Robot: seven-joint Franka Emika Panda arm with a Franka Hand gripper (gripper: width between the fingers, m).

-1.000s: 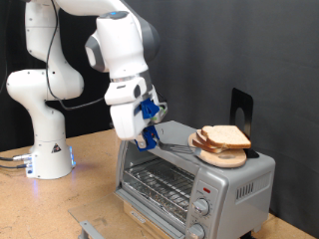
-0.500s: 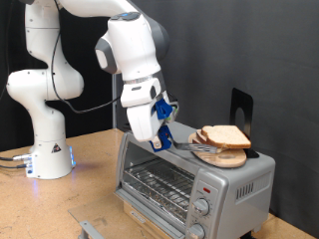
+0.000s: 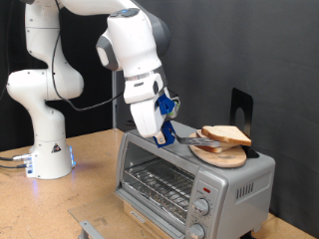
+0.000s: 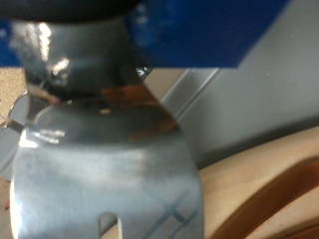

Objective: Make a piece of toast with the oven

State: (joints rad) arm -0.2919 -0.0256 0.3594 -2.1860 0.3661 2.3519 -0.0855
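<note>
Several slices of toast (image 3: 227,135) lie stacked on a round wooden board (image 3: 225,157) on top of the silver oven (image 3: 239,184). The oven's glass door (image 3: 157,185) is open, with two knobs (image 3: 204,207) beside it. My gripper (image 3: 159,118) is above the oven's top and is shut on a metal tool (image 3: 169,106). The tool's metal blade (image 3: 192,142) points to the exterior view's right and reaches the edge of the bread stack. In the wrist view the blade (image 4: 100,169) fills the picture, with my blue gripper finger and the board (image 4: 269,189) beside it.
The arm's white base (image 3: 45,149) stands on the wooden table (image 3: 90,184) at the exterior view's left. A black upright object (image 3: 241,108) stands on the oven's top, behind the bread. The open oven door's grey metal handle is at the front.
The gripper has moved to the exterior view's right with the tool, and the blade is still at the bread stack.
</note>
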